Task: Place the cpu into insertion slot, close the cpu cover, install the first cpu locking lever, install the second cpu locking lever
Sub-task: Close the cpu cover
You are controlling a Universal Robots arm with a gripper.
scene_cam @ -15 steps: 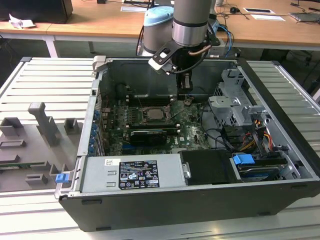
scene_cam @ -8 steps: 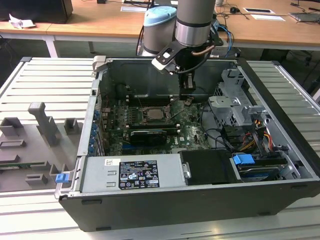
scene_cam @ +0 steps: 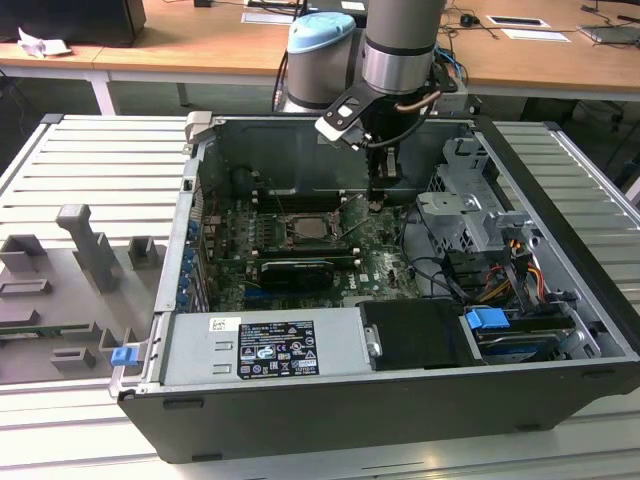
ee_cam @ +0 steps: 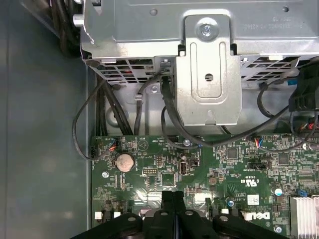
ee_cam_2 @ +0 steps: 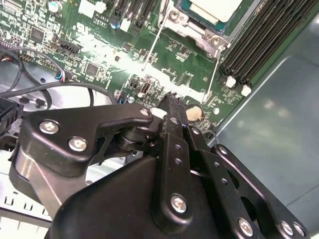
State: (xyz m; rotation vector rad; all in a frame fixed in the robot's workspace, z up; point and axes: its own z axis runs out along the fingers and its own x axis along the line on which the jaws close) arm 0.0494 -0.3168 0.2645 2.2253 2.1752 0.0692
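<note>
Tool (ee_cam_2: pixel 172 102) pressed together, tip toward board (ee_cam_2: pixel 99 50); cpu (ee_cam_2: pixel 215 9) lies flat in insertion slot (ee_cam_2: pixel 197 27).

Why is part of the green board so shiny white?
In the second wrist view, light bounces off the green board as white glare beside the claw; in the first wrist view a fainter shine sits near the claw; in the exterior view the computer case looks dim inside.

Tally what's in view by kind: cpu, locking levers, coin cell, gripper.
cpu: 1
locking levers: 2
coin cell: 1
gripper: 1
Total: 5
</note>
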